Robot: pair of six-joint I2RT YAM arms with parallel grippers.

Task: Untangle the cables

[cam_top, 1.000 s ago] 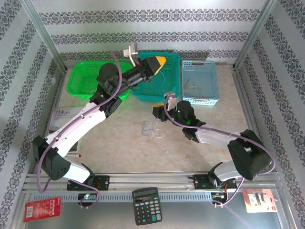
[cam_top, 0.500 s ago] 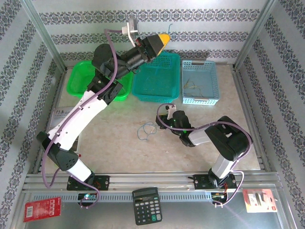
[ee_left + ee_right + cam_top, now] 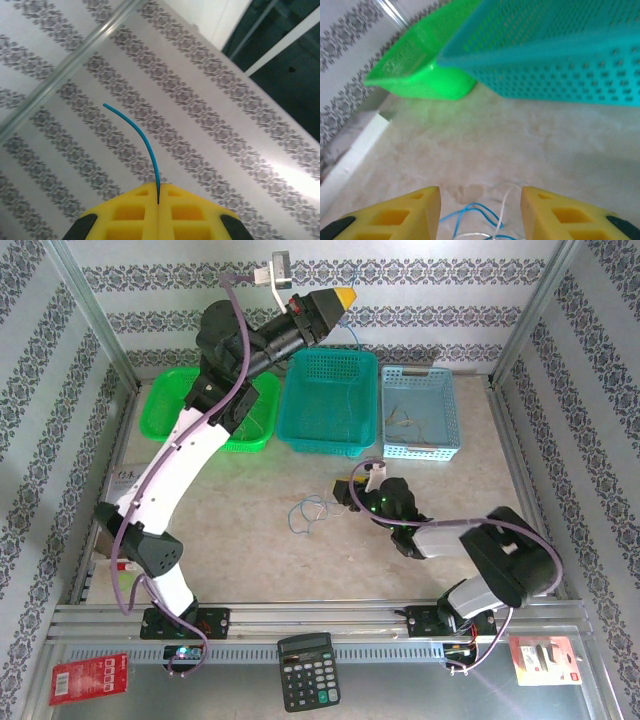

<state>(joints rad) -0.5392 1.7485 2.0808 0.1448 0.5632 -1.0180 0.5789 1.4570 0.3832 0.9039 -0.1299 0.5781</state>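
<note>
- Left jaws pinch a thin blue cable (image 3: 145,145), with the teal mesh plastic basket (image 3: 330,445) below them.
- Right jaws stand apart; blue and whitish looped cables (image 3: 470,210) lie on the counter (image 3: 250,530) between them.
- Pale-blue plastic tray (image 3: 421,452) beyond holds thin wires (image 3: 405,420).

The left arm rears high, its left gripper (image 3: 343,296) pinched shut and pointing toward two o'clock, while the right arm folds low, its right gripper (image 3: 480,195) parted and aimed toward ten o'clock.

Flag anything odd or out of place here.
One thing: the left gripper is shut on a single blue wire, raised high in the air near the teal basket, far from the tangle lying on the table. Nothing looks spilled or damaged.
</note>
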